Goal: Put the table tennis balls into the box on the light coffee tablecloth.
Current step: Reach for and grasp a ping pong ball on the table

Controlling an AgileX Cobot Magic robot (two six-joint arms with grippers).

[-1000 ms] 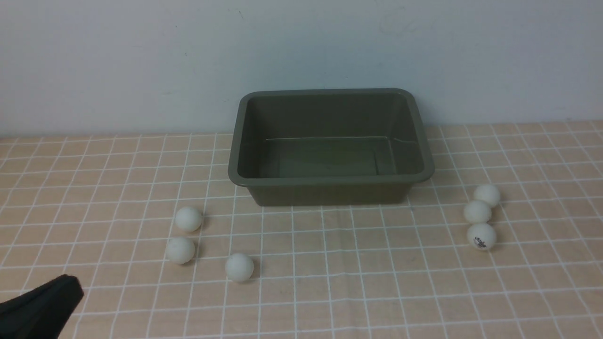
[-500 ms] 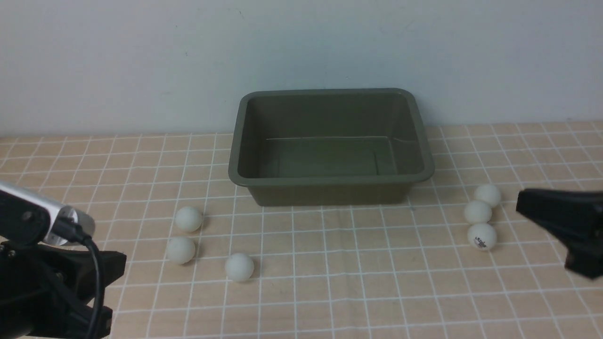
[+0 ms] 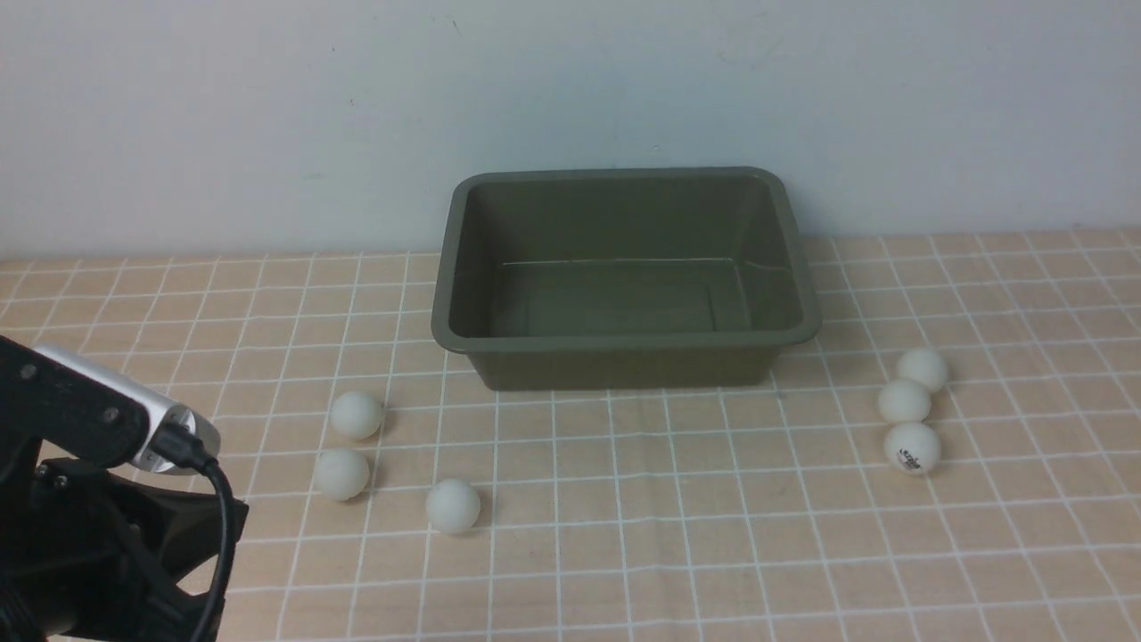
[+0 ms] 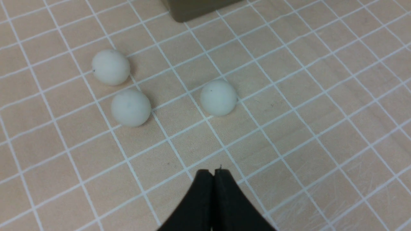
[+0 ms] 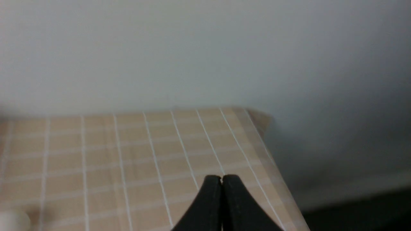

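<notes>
The olive-green box stands empty at the back middle of the light coffee tablecloth. Three white table tennis balls lie left of its front: one, one and one. Three more lie to the right: one, one and a printed one. My left arm sits at the near left corner. My left gripper is shut and empty, short of the nearest ball. My right gripper is shut and empty, high at the cloth's right side.
A pale wall rises right behind the box. In the right wrist view the tablecloth's corner and edge drop off to a dark floor. The box's corner shows in the left wrist view beyond the balls.
My left arm has come into the front view at the lower left and shifted slightly. My right gripper, seen at the right edge half a second ago, has left that view. Balls and box are unmoved.
</notes>
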